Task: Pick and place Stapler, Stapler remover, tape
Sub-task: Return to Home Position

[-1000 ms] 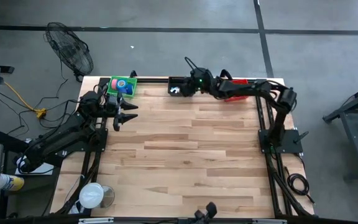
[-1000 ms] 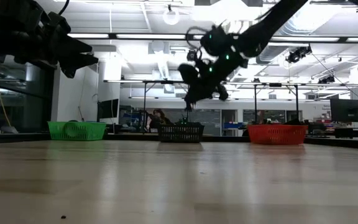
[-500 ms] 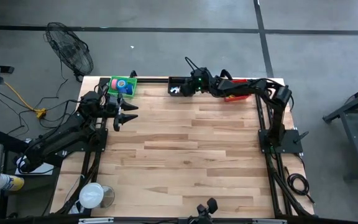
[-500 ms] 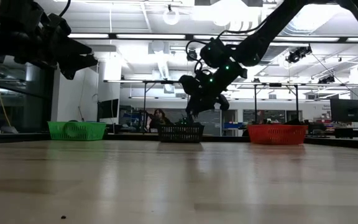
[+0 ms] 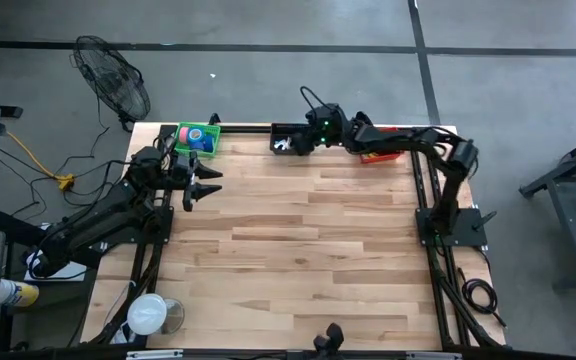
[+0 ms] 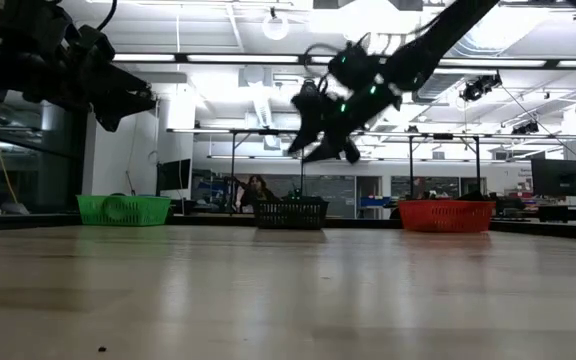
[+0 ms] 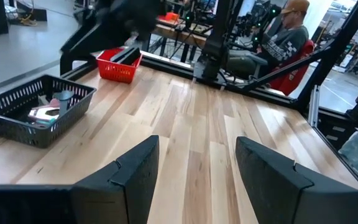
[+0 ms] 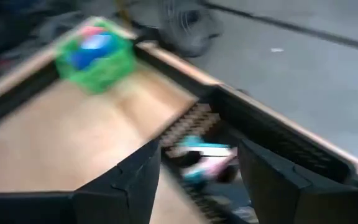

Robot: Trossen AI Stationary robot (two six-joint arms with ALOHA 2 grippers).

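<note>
My right gripper (image 5: 297, 141) hangs open above the black basket (image 5: 284, 141) at the table's far edge, fingers slanting down (image 6: 308, 148). Nothing shows between its fingers. In the basket (image 8: 229, 134) lies a small teal, pink and white thing (image 8: 201, 159), which I take for a stapler remover; it also shows in the left wrist view (image 7: 59, 99). The green basket (image 5: 198, 138) holds blue and pink tape rolls (image 8: 96, 42). The red basket (image 7: 119, 64) holds a dark long thing (image 7: 127, 55). My left gripper (image 5: 205, 186) waits open at the table's left, clear of everything (image 7: 197, 174).
The three baskets stand in a row along the far edge: green at the left (image 6: 123, 209), black in the middle (image 6: 291, 212), red at the right (image 6: 446, 214). Bare wood (image 5: 308, 250) stretches toward the near edge. A person sits beyond the table (image 7: 277, 43).
My right gripper has dipped toward the black basket, then risen a little, turned its slanting fingers slightly, and opened. My left arm has kept still.
</note>
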